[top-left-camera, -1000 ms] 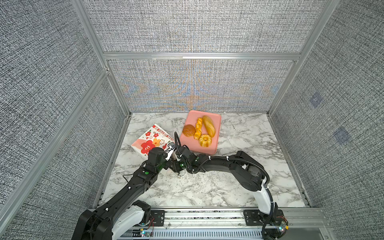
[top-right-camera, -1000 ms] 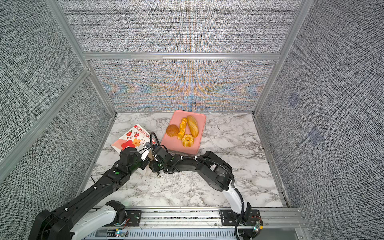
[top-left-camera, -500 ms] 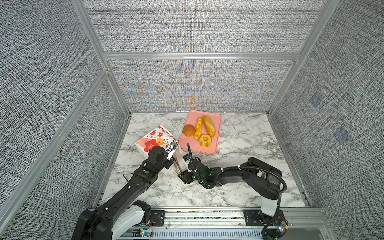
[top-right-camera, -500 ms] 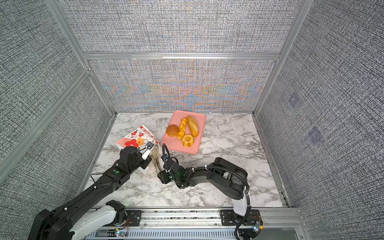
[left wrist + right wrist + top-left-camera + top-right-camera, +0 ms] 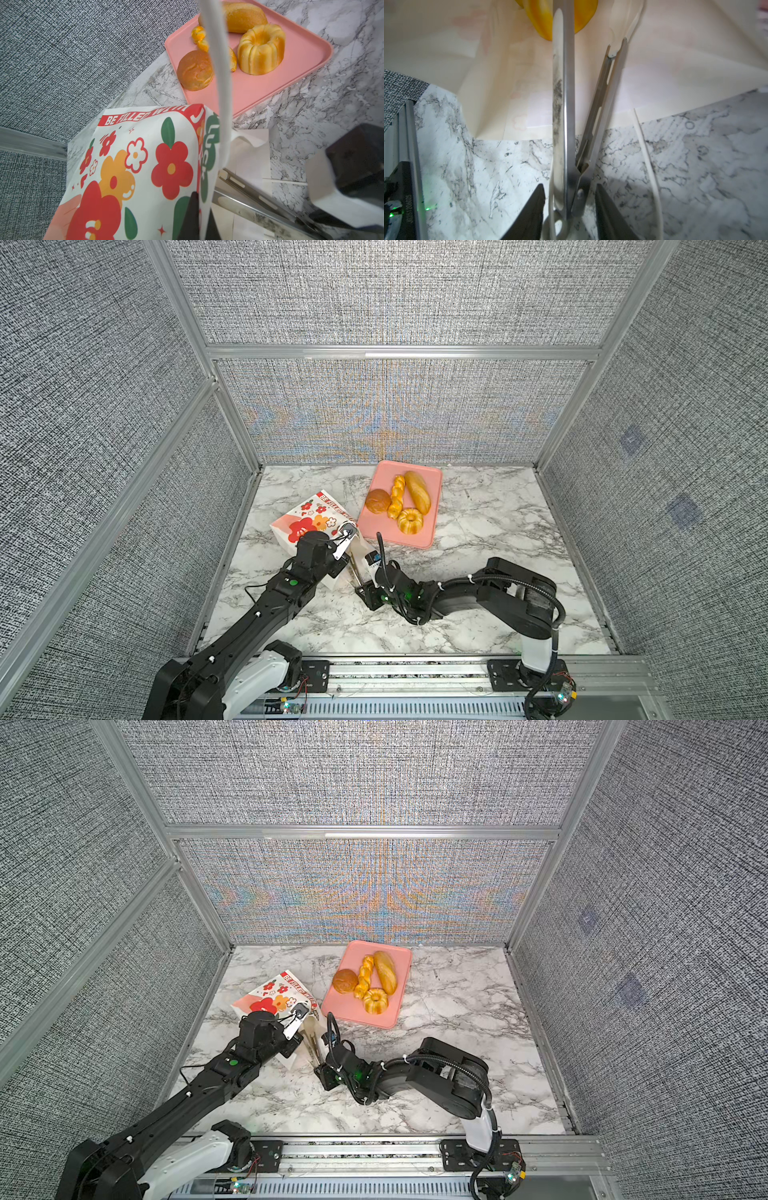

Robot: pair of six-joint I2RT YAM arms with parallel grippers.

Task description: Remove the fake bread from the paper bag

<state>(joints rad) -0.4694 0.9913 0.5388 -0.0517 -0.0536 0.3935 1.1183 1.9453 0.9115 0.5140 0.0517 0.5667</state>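
The paper bag point(image 5: 309, 516) point(image 5: 270, 996) lies on its side, its mouth facing the front. My left gripper point(image 5: 350, 531) point(image 5: 202, 207) is shut on the upper rim of that mouth, with the printed paper point(image 5: 145, 158) pinched between its fingers. My right gripper point(image 5: 368, 591) point(image 5: 569, 187) is partly open around metal tongs point(image 5: 563, 93), whose arms reach into the bag's pale inside point(image 5: 508, 62). One yellow piece of fake bread point(image 5: 537, 18) shows deep in the bag at the tip of a tong arm. A round bun point(image 5: 377, 501), twisted stick point(image 5: 396, 495), long loaf point(image 5: 417, 491) and ring cake point(image 5: 410, 520) lie outside.
Those pieces lie on a pink tray point(image 5: 384, 533) point(image 5: 353, 1013) just behind and right of the bag. A white cord handle point(image 5: 218, 83) point(image 5: 648, 158) hangs across each wrist view. Grey fabric walls and metal posts enclose the marble table point(image 5: 478, 564).
My right arm has drawn back toward the front, so the tongs now reach in from the bag's mouth. The left gripper has lifted the bag's rim a little.
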